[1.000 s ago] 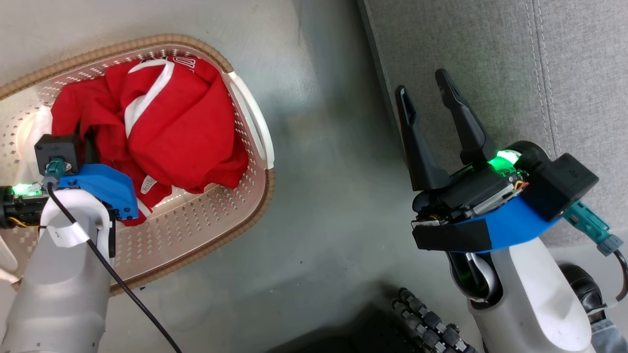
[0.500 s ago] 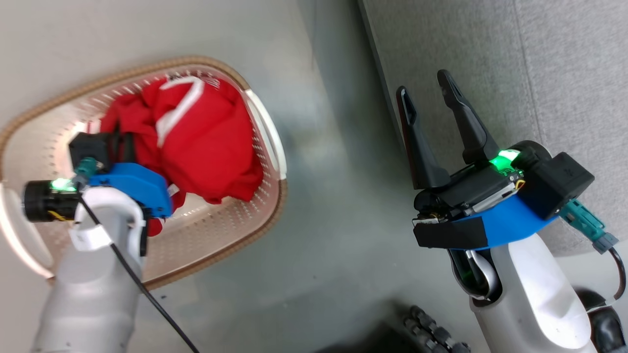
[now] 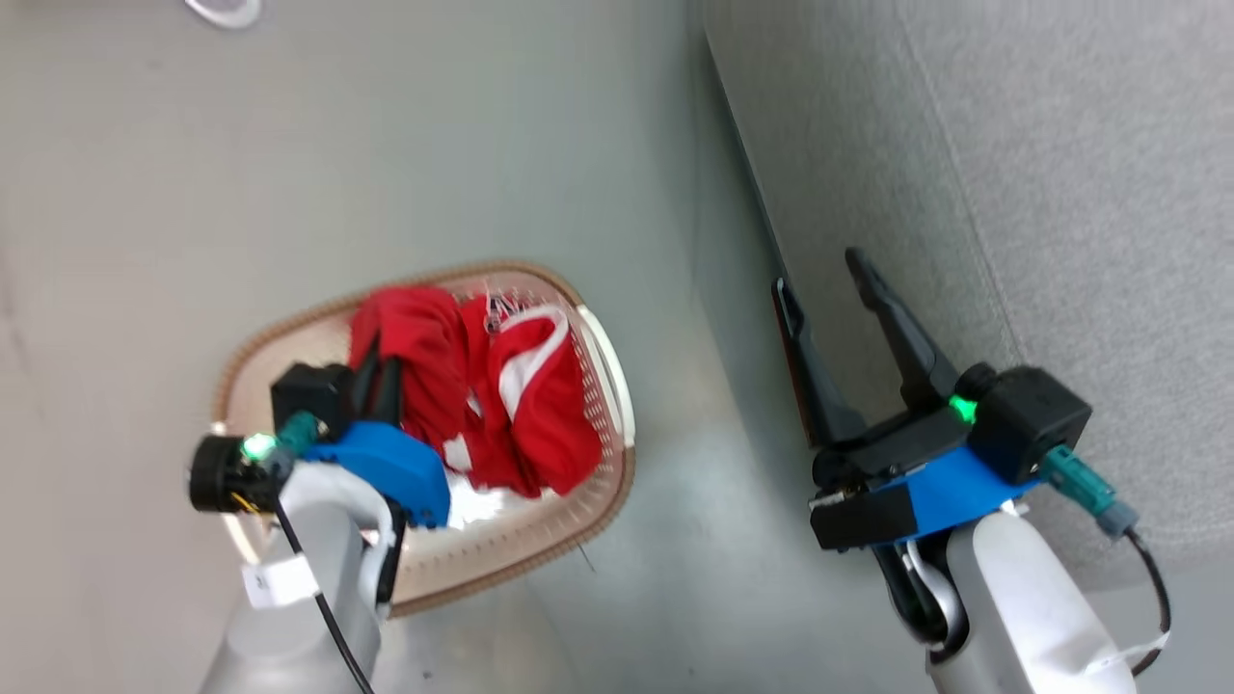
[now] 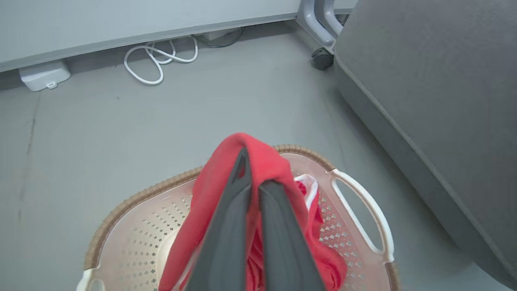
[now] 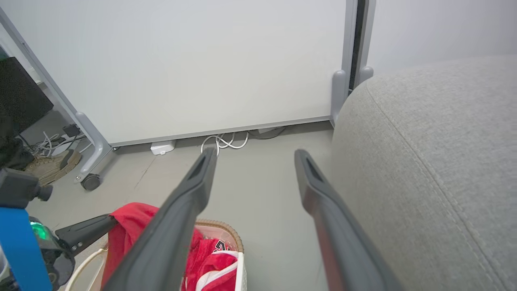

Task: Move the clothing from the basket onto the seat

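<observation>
Red clothing (image 4: 210, 194), just drawn up from the basket (image 4: 133, 200), hangs clamped in the closed left gripper (image 4: 254, 178), ready for the seat (image 4: 436, 101) at three o'clock; the right gripper (image 3: 818, 273) gapes empty.

open floor (image 3: 665, 289) between basket (image 3: 617, 386) and seat (image 3: 1060, 193), seat edge beside right claw (image 3: 821, 272)

Head cam sits high and looks pretty much straight down at the floor (image 3: 289, 145), with the basket (image 3: 501, 265) lower left and the seat (image 3: 1060, 193) along the right. Left wrist cam hangs close over the basket, facing the far wall (image 4: 121, 20). Right wrist cam sits farther back, facing that same wall. All three share basket and seat.
</observation>
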You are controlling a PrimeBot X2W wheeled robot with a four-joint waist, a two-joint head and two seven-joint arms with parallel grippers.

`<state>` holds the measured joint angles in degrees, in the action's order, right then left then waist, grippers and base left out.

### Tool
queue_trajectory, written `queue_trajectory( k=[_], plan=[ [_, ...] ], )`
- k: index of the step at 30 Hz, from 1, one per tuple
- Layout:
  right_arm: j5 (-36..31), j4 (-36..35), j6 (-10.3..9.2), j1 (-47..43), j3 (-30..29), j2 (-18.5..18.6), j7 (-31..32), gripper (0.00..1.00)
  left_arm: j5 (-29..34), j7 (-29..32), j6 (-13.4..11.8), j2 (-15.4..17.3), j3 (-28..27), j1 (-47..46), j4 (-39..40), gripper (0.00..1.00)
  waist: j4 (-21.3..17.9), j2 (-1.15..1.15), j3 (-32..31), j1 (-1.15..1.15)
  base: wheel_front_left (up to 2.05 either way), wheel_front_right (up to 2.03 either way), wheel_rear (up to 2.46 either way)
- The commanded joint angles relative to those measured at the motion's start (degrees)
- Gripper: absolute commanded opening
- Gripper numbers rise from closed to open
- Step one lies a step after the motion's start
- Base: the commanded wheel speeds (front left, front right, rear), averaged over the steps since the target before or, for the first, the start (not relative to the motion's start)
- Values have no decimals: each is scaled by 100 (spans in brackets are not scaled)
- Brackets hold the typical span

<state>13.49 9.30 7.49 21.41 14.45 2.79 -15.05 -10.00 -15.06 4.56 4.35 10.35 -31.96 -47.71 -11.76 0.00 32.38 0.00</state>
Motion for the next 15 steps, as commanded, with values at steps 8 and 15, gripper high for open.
queue_trajectory(
  k=[8,15],
  plan=[
    [-88,387,1,-672,-65,17,-17,100,-69,-18,165,-140,418,726,376,0,671,0,-1876,0,0,0,0],
    [-22,489,1,-1015,7,18,58,100,-328,-18,227,-147,834,986,668,0,873,0,-2529,0,0,0,0]
  ],
)
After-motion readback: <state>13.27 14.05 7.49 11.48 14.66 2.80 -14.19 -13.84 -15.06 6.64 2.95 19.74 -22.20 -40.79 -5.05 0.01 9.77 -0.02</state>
